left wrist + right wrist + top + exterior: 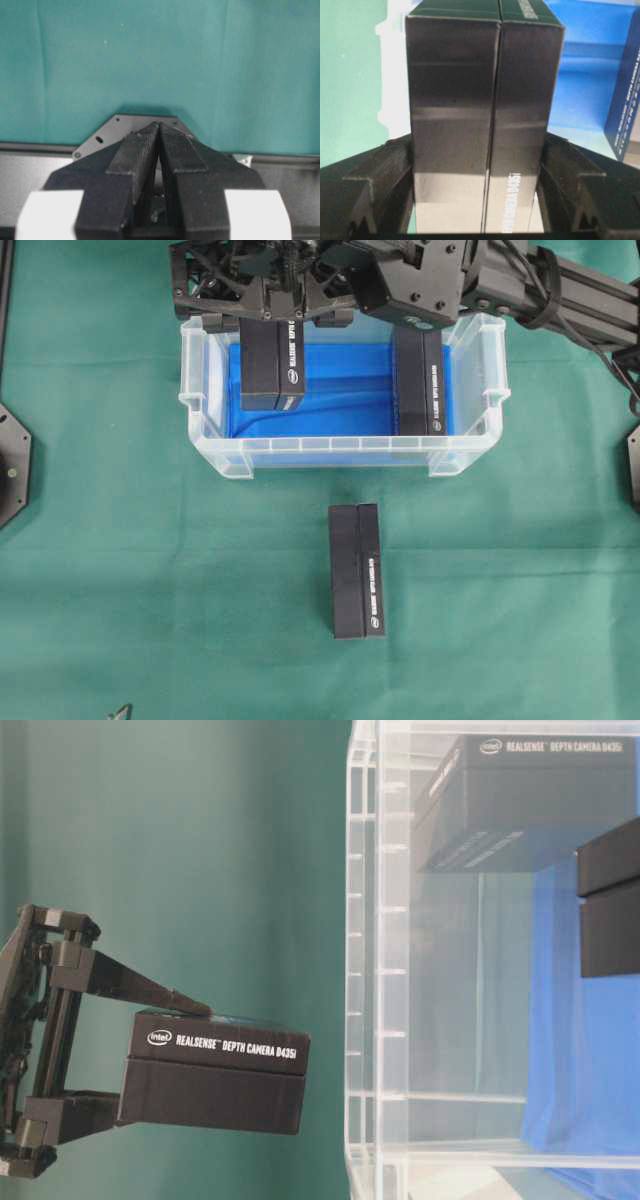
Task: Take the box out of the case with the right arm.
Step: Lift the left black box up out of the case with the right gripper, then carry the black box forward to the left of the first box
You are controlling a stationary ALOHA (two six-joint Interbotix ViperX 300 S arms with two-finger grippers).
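Only the overhead view shows the whole layout: the clear case (pixel 343 455) with its blue lining at 12 o'clock, one box (pixel 419 382) at its right side, and a third box (pixel 357 571) on the green surface (pixel 150 570) toward 6 o'clock. The right end effector (pixel 272 312) grasps a black box (pixel 272 365) over the case's left side. The table-level view shows its white "RealSense Depth Camera" lettering. The left end effector (pixel 159 131) is clenched, holding nothing.
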